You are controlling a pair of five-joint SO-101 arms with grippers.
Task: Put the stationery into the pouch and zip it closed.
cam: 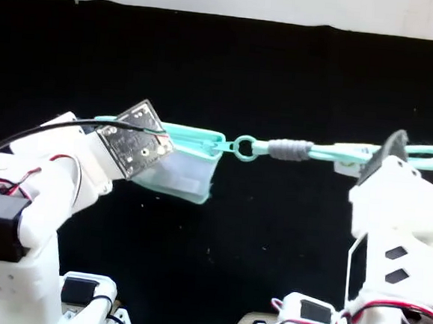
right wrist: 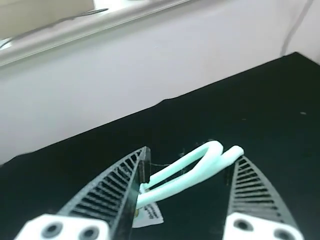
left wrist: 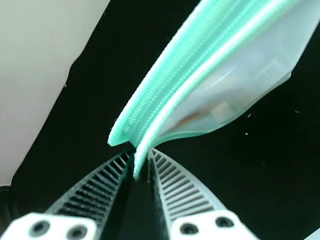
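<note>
1. Currently the pouch is pinched at one end by the left gripper, whose jaws are clenched on the mint edge seam. It appears to be held up off the black table beneath it.
2. Pale shapes show through the pouch's translucent wall, but they are too vague to say whether they are stationery.
3. The zipper teeth run along the pouch's edge. The pull ring sits at the end of the pouch farthest from the left gripper.
4. From that ring a mint cord, wrapped in a grey binding, stretches straight away from the pouch and looks taut.
5. At the cord's end away from the pouch, its loop lies across the gap of the right gripper. These jaws stand spread and released, with one finger touching the cord. A white tag lies on the table below that finger.
6. I judge the step in hand to be drawing the zip shut by the cord. The slider looks to be at or near the end of its travel, though full closure cannot be confirmed.
7. To do it well, the left clamp should stay firm as the anchor. The right jaws should close on both strands of the loop before pulling, or the cord may slip out.
8. The pull should follow the line of the teeth directly away from the pouch. Pulling sideways or upward could cock and jam the slider.
</note>
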